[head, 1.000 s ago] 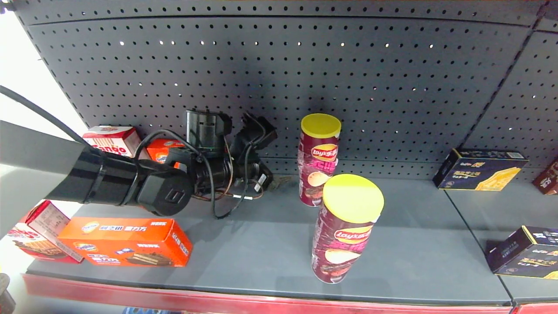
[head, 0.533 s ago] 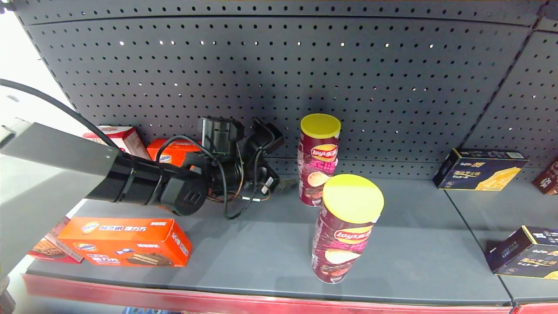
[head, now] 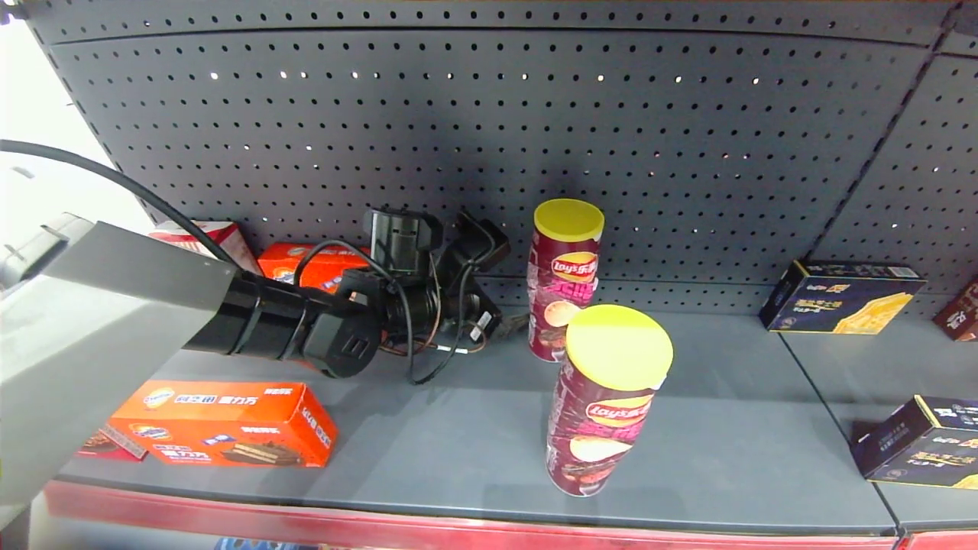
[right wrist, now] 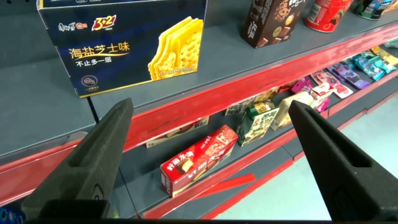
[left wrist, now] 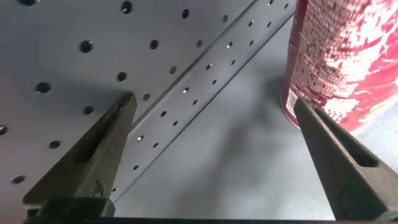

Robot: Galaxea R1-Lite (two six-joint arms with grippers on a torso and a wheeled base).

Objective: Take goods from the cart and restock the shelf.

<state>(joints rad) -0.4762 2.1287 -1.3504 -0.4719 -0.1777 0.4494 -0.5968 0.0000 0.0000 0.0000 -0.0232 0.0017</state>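
The rear chip can (head: 564,283), maroon with a yellow lid, stands upright at the back of the grey shelf (head: 458,428), close to the perforated back panel (head: 458,114). A second chip can (head: 603,405) of the same kind stands upright nearer the shelf's front edge, just in front of the first and a little toward the robot's right. The left gripper (left wrist: 212,99) is low over the shelf at the foot of the back panel, on the robot's left of the rear can. Its two dark fingers are spread wide with nothing between them. In the left wrist view the can's base lies just past the tip of one finger (left wrist: 336,155), and whether they touch cannot be told. Behind the left arm, against the back panel, sit an orange box (head: 306,263) and a red and white box (head: 206,233). A longer orange box (head: 221,424) lies flat near the front edge on the robot's left, with a red box (head: 107,444) showing beside it. On the robot's right a dark blue box (head: 840,298) leans at the back of the neighbouring shelf bay, and another dark blue box (head: 917,443) lies near the front. The right gripper (right wrist: 211,104) is also spread open and holds nothing. It faces a dark blue cracker box (right wrist: 124,43) on a red-edged shelf, with more packaged goods (right wrist: 199,158) on the shelves below.
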